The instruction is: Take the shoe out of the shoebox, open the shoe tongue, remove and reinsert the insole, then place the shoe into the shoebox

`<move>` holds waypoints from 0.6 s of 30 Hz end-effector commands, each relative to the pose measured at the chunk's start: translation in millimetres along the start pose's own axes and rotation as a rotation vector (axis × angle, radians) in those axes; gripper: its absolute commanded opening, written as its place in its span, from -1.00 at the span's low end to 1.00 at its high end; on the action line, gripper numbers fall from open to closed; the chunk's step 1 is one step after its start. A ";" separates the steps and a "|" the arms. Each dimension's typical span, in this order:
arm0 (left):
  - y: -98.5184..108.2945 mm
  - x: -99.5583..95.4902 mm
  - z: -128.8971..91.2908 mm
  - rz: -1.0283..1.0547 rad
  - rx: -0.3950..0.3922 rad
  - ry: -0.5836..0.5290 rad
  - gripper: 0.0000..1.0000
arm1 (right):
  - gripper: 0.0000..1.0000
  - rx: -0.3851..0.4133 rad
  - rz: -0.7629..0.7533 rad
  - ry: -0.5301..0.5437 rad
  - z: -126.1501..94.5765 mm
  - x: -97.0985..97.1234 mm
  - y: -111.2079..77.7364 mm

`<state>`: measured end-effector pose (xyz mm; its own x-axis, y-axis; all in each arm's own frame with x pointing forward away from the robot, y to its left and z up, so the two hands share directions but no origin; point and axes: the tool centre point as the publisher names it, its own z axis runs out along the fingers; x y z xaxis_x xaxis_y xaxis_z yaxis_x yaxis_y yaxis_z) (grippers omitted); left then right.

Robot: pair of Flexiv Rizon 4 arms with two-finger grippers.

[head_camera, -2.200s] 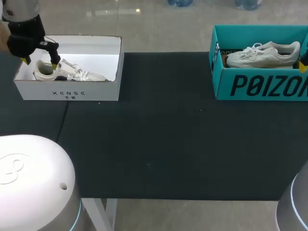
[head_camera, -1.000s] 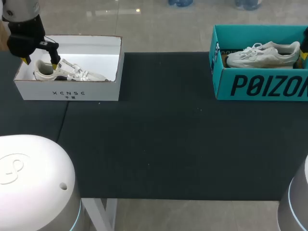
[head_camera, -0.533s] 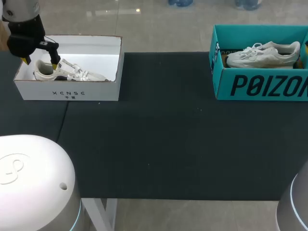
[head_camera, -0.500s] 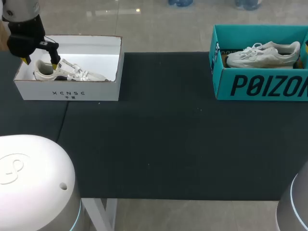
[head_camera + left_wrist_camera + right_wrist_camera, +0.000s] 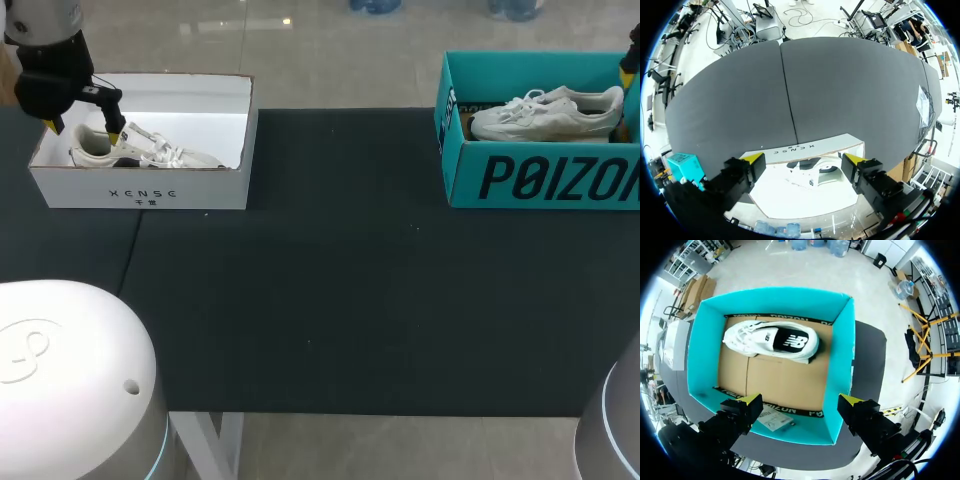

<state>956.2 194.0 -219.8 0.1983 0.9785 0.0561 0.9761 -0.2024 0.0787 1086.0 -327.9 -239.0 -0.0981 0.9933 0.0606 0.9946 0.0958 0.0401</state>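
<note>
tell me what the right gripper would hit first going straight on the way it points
Most likely the cardboard floor of the teal shoebox, just beside the white shoe. The right gripper is open above it; depth is unclear.

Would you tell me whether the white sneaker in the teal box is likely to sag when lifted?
The sneaker probably holds its shape: its sole looks thick. Its laces may dangle and snag. It appears to lie on its side, so it seems unlikely to tip.

White shoe (image 5: pixel 545 113), teal shoebox (image 5: pixel 462 180), black table (image 5: pixel 350 300).
</note>
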 end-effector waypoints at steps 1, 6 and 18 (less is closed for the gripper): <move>-0.6 0.1 0.0 0.001 -0.002 0.001 1.00 | 1.00 0.054 -0.016 0.030 5.3 -4.3 12.8; -0.6 0.1 0.0 0.001 -0.002 0.001 1.00 | 1.00 0.054 -0.016 0.030 5.3 -4.3 12.8; -0.6 0.1 0.0 0.001 -0.002 0.001 1.00 | 1.00 0.108 0.078 -0.033 9.2 0.2 1.5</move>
<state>956.3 193.9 -219.8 0.1988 0.9784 0.0560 0.9760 -0.2028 0.0788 1086.4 -335.1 -250.3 -0.0286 0.9984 0.0492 0.9974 0.0318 -0.0653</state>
